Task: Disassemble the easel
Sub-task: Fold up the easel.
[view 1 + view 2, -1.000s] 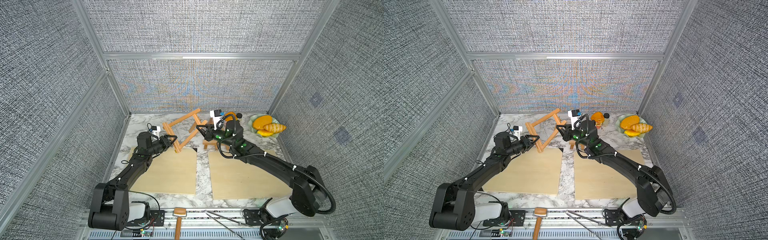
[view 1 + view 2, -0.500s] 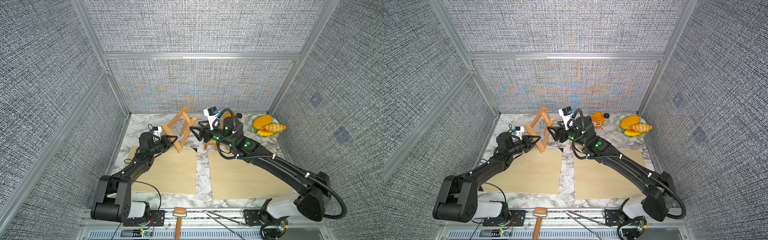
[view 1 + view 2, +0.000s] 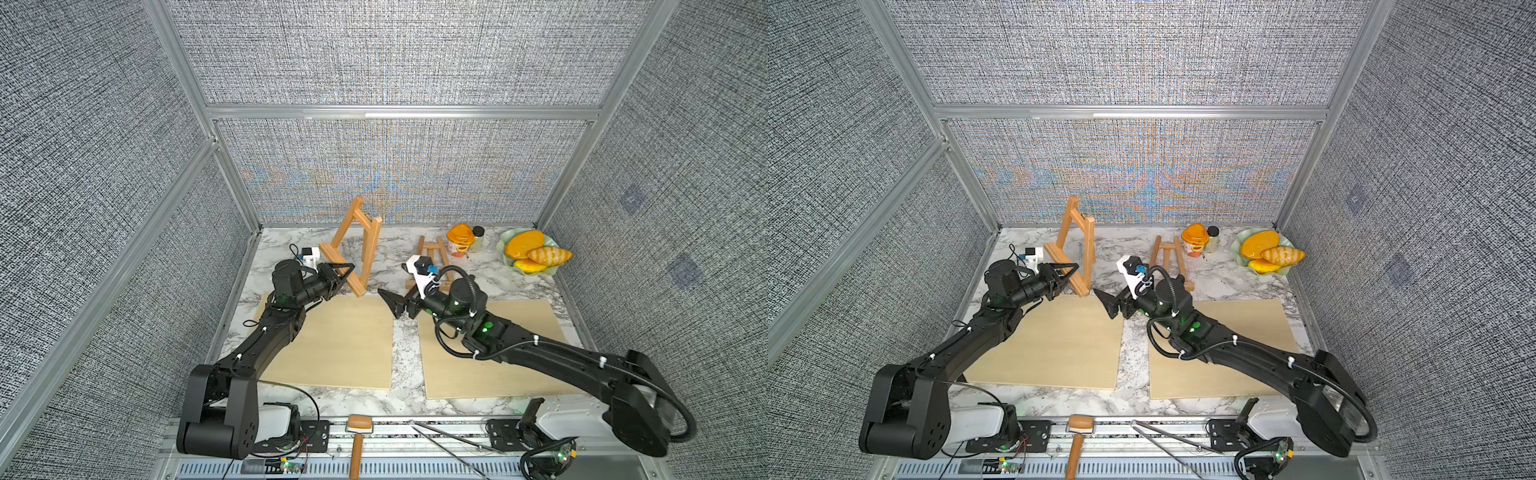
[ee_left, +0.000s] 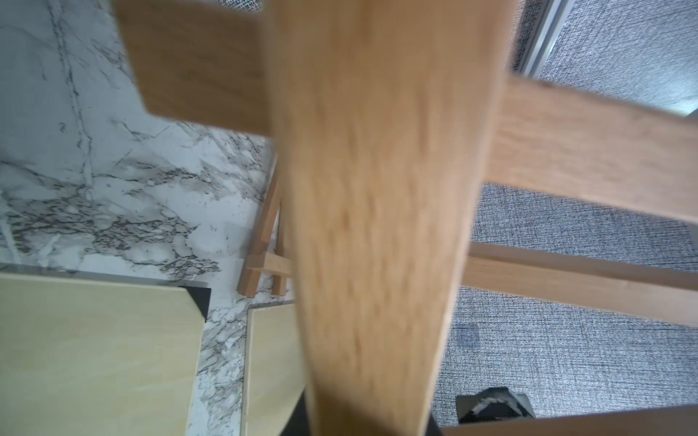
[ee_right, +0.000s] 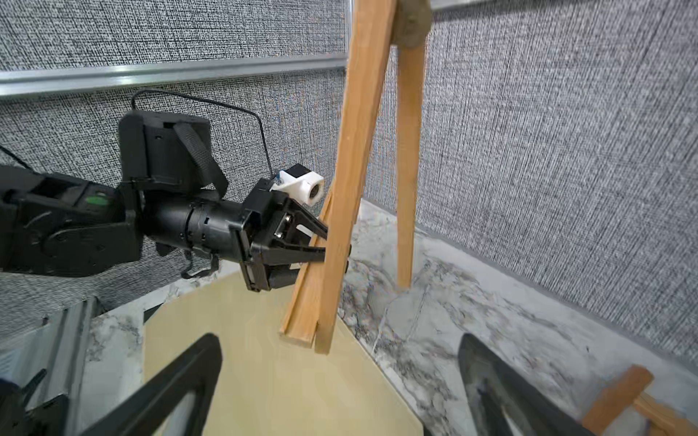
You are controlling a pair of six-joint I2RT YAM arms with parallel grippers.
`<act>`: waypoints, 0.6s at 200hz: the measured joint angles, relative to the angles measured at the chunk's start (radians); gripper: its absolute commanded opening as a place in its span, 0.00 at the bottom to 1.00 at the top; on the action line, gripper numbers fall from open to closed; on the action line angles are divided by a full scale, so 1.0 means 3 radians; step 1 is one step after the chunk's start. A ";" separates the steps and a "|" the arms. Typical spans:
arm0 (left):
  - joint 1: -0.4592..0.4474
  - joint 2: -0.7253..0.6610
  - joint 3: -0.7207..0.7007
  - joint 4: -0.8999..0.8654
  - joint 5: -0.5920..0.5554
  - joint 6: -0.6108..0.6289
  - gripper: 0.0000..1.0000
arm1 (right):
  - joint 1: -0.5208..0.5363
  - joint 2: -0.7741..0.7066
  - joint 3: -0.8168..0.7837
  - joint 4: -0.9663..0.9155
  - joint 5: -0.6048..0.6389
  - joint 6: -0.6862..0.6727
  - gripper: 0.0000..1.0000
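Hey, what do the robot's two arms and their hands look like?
The left arm and right arm are matte black, with chunky rounded joints, small green lights and white ties pinning black cables. Each wrist carries a white camera. The left hand and right hand have black tapered fingers.

No readable text, brand, number or sign in any view. Orange cup point(image 3: 460, 243) at back of table: print on side, too small to read. Small dark-capped jar point(image 3: 478, 239) just beside it: any label too small to tell.
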 measured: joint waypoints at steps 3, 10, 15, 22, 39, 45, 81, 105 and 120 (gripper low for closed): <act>0.0000 -0.0018 0.0006 -0.0001 -0.0001 -0.0011 0.00 | 0.0004 0.0069 0.0024 0.0074 0.0027 -0.0031 0.99; 0.0000 -0.0053 0.0020 -0.0001 -0.0001 -0.0013 0.00 | 0.0004 0.0196 0.0075 0.0186 0.0080 -0.0075 0.99; 0.0000 -0.0081 0.0032 -0.0004 0.0000 -0.0014 0.00 | 0.0009 0.0301 0.0135 0.0267 0.0127 -0.0108 0.99; 0.0000 -0.0116 0.0045 -0.0009 0.0001 -0.0015 0.00 | 0.0015 0.0421 0.0231 0.0340 0.0187 -0.0131 0.99; 0.0000 -0.0206 0.0056 -0.0039 0.0011 -0.0037 0.00 | 0.0023 0.0680 0.0455 0.0613 0.0287 -0.0181 0.99; 0.0000 -0.0237 0.0056 -0.0056 0.0011 -0.0050 0.00 | 0.0027 0.0763 0.0524 0.0720 0.0319 -0.0189 0.99; -0.0001 -0.0376 0.0017 -0.0084 0.0020 -0.0053 0.00 | 0.0037 0.1180 0.0877 0.1097 0.0351 -0.0261 0.93; -0.0001 -0.0387 0.0004 -0.0080 0.0023 -0.0072 0.00 | 0.0037 0.1342 0.1104 0.1165 0.0223 -0.0280 0.72; -0.0001 -0.0387 0.0004 -0.0076 0.0015 -0.0074 0.00 | 0.0042 0.1390 0.1190 0.1170 0.0108 -0.0280 0.48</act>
